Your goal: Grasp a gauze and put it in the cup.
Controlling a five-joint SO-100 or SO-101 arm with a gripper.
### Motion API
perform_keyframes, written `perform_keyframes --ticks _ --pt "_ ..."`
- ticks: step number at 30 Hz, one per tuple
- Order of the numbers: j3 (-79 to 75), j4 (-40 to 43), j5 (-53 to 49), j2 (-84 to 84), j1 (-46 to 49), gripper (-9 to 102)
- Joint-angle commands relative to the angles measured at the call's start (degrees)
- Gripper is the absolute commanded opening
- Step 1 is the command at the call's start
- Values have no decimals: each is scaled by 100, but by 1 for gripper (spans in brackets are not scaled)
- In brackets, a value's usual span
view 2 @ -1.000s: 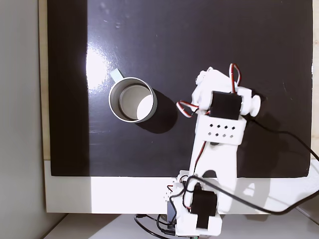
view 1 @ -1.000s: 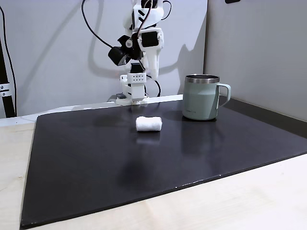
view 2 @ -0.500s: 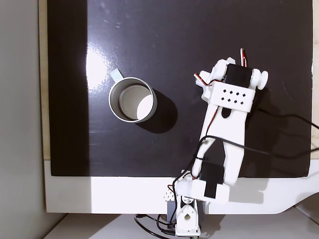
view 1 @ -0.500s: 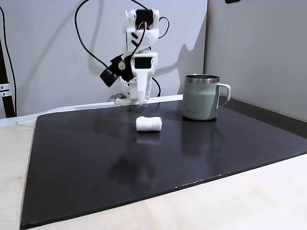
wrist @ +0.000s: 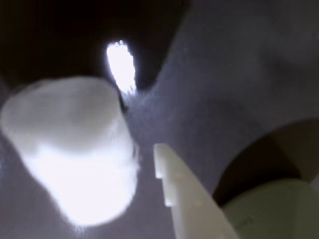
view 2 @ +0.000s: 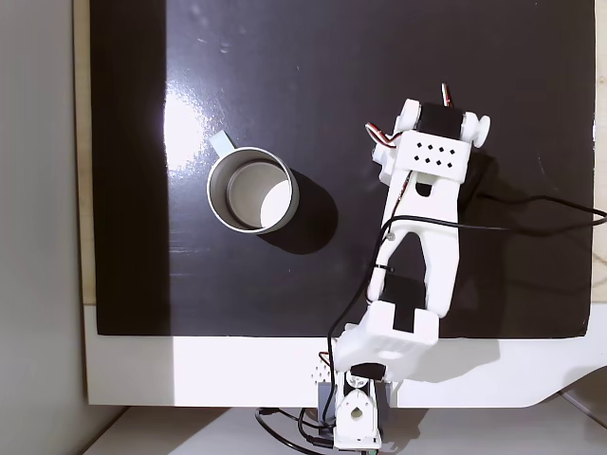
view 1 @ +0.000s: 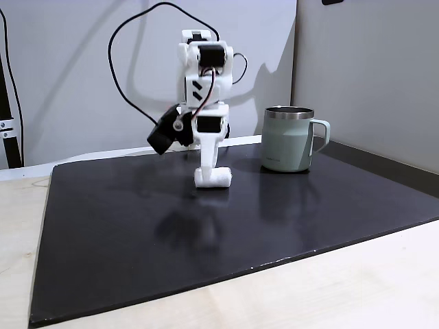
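Observation:
The gauze (view 1: 221, 179), a small white roll, lies on the black mat (view 1: 137, 240) left of the sage-green mug (view 1: 288, 140). My gripper (view 1: 208, 173) has come down on the roll, and its white finger (view 1: 206, 154) stands in front of the roll's left end. In the wrist view the gauze (wrist: 75, 149) is a blurred white mass just left of one finger (wrist: 179, 194), with no second finger showing against it, so the gripper reads as open. The mug (wrist: 274, 209) shows at the lower right there. From above, the arm hides the gauze and the mug (view 2: 212, 194) stands empty.
The arm's base (view 2: 356, 417) sits on the white strip at the mat's rear edge. A black cable (view 2: 541, 204) trails to the right in the view from above. A grey wall (view 1: 363, 68) stands behind the mug. Bare mat (view 2: 285, 76) spreads in front.
The arm has swung forward and down from near its base, and the gripper now reaches the gauze. The gauze and the mug have not moved.

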Motion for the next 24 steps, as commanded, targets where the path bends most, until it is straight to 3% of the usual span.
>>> perform_keyframes --ticks 1,11,24 --pt "-413 -53 -35 -88 -53 42" --pt "-448 -105 62 -369 -158 36" --pt "-158 -316 237 -44 -26 5"
